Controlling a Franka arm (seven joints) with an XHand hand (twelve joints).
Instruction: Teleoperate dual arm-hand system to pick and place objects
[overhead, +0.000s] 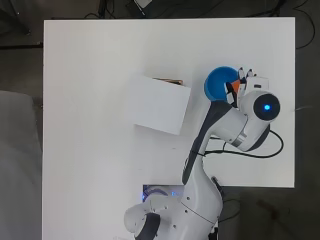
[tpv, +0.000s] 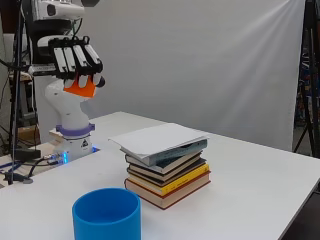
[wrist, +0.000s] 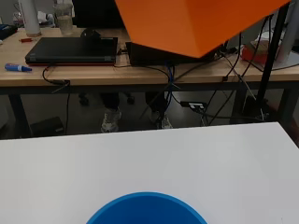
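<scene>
Hand (tpv: 75, 62) curled round orange block (tpv: 80, 87), high above blue cup (tpv: 106, 215)

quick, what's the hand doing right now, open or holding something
Hand: shut on an orange angular block, held in the air above the blue round cup on the white table.

Nothing here can be read from where I stand. The spines of the stacked hardcover books (tpv: 167, 172) on the white table (tpv: 260, 175) show no legible titles. The blue plastic cylindrical cup (tpv: 106, 214) bears no print.
</scene>
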